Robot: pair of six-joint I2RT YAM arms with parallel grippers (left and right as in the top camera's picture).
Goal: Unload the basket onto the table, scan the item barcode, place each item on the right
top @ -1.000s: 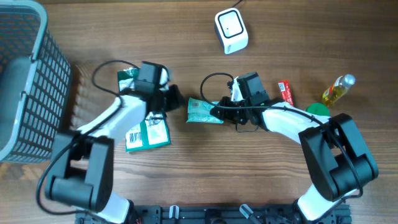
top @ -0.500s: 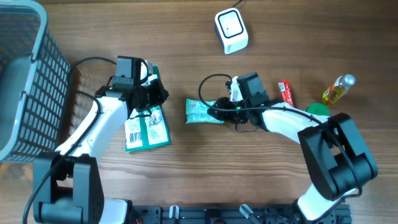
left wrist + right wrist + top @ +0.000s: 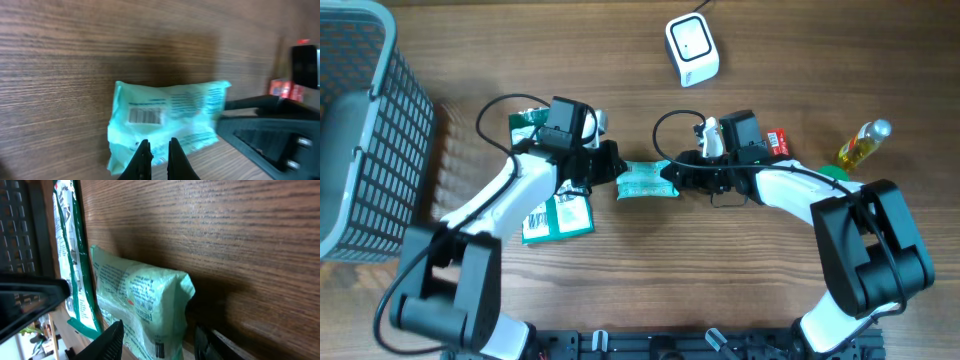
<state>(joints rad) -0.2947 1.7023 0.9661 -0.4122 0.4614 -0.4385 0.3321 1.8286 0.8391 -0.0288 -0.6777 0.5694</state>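
Two grippers are meeting over a wood-grain table (image 3: pixel 620 290). The left gripper (image 3: pixel 610 165) is shut and empty just over a teal snack packet (image 3: pixel 642 181); the right gripper (image 3: pixel 670 178) is holding its jaws apart.

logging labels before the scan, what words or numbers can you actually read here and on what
No text can be read in any view.
mint-green packet: barcode and print lines, too blurred to read.
green and white pouch: print too small.
red box: print too small.
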